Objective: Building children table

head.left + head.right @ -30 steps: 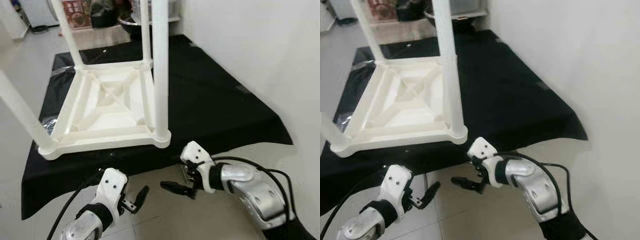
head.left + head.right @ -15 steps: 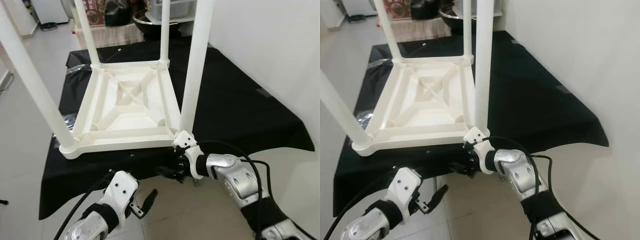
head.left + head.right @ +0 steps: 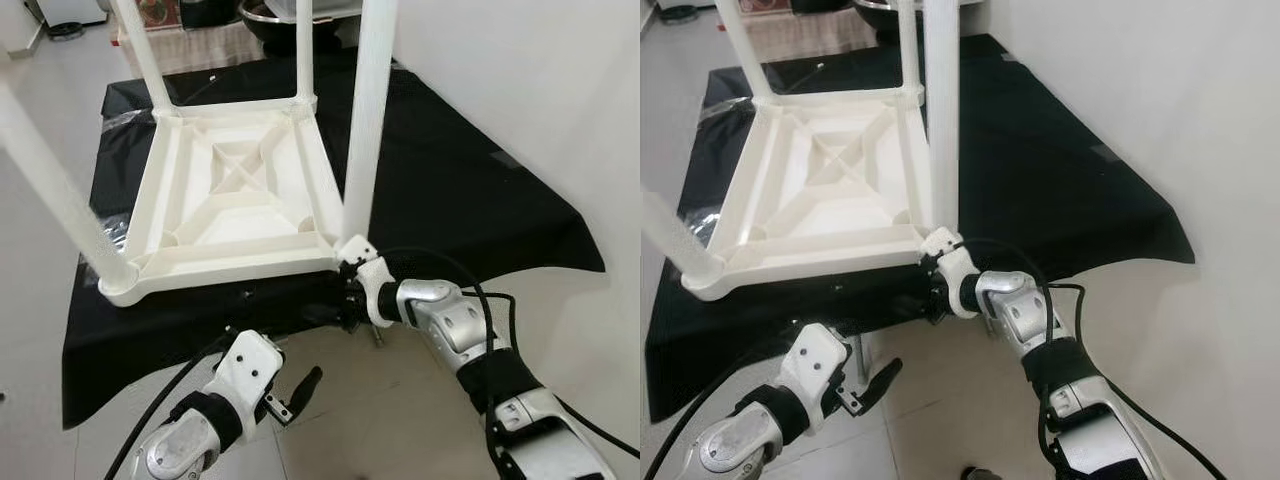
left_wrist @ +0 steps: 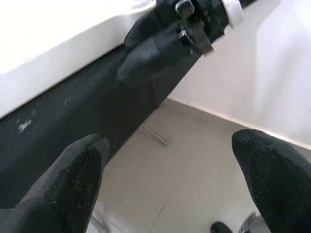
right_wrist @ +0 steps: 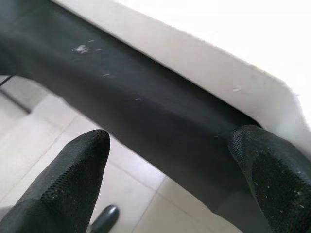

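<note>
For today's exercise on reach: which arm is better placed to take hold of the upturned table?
Right, probably. The right pincer is at the white table near corner, open; the left pincer is farther out, over the floor.

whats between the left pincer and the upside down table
The hanging edge of the black cloth and bare floor; the left pincer is out in front of the table, per the left eye view.

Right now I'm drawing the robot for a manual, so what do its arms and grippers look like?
Both arms are glossy silver shells with black joints. Each ends in a white wrist block and two long black fingers with a fine dotted texture. Black cables loop along both arms. The left gripper shows small metal screws at its base; the right gripper has a white housing with dark screw holes.
</note>
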Motion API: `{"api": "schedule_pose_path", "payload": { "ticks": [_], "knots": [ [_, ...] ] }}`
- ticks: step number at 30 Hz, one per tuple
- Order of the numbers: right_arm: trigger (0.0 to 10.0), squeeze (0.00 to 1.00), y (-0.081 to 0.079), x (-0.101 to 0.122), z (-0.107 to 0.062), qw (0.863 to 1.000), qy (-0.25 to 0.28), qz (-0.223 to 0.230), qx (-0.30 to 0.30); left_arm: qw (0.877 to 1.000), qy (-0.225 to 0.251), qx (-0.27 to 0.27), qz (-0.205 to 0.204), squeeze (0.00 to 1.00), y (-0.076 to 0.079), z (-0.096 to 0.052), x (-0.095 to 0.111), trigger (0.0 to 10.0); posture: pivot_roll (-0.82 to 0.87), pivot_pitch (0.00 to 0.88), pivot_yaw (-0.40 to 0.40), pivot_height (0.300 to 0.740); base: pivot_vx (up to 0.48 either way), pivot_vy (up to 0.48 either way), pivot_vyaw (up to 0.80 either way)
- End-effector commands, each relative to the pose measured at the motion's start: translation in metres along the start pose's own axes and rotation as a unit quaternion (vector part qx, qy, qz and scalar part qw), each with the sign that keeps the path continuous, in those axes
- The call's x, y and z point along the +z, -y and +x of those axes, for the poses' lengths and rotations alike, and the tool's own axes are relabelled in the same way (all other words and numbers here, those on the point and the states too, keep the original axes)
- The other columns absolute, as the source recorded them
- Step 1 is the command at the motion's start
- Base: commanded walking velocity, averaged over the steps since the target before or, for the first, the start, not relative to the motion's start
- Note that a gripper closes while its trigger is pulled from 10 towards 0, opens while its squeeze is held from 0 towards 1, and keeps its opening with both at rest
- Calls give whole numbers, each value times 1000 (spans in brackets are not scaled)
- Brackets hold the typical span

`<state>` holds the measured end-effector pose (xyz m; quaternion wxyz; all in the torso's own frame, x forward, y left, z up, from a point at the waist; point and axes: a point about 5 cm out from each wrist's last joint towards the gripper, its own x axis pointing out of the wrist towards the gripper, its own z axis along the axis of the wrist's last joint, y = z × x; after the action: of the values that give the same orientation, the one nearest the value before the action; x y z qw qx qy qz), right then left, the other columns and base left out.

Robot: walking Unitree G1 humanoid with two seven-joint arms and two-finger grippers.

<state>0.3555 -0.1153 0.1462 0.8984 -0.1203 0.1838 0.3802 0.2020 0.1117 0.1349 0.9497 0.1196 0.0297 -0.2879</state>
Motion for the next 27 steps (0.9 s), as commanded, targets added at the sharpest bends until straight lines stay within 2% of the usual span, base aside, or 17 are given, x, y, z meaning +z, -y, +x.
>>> {"api": "schedule_pose_path", "payload": {
  "ticks": [1, 7, 13, 15, 18, 23, 27],
  "knots": [
    [10000, 0, 19, 7, -8, 998, 15, -3, -54, 1000, -5, -2, 10, 0, 0, -3, -1, 10000, 34, 180, -26, 740, 0, 0, 0],
    [10000, 0, 37, 10, -16, 995, 31, 18, -88, 1000, -6, -4, 10, 0, 0, -2, -2, 10000, 35, 178, -23, 740, 0, 0, 0],
    [10000, 0, 44, 14, -18, 992, 53, 29, -113, 1000, -6, -3, 11, 0, 0, -2, -2, 10000, 36, 180, -22, 740, 0, 0, 0],
    [10000, 0, 42, 19, -15, 990, 73, 31, -120, 1000, -6, -4, 11, 0, -1, -2, -2, 10000, 36, 180, -21, 740, 0, 0, 0],
    [10000, 0, 40, 21, -13, 989, 78, 28, -121, 1000, -7, -4, 11, 0, -1, -2, -2, 10000, 37, 180, -21, 740, 0, 0, 0],
    [10000, 0, 41, 24, -5, 985, 76, 22, -156, 1000, -7, -4, 13, 0, 0, -2, -2, 10000, 43, 179, -23, 740, 0, 0, 0],
    [10000, 0, 39, 27, -7, 985, 92, 25, -141, 1000, -7, -3, 15, 0, -1, -1, -2, 10000, 43, 178, -25, 740, 0, 0, 0]
  ]
}}
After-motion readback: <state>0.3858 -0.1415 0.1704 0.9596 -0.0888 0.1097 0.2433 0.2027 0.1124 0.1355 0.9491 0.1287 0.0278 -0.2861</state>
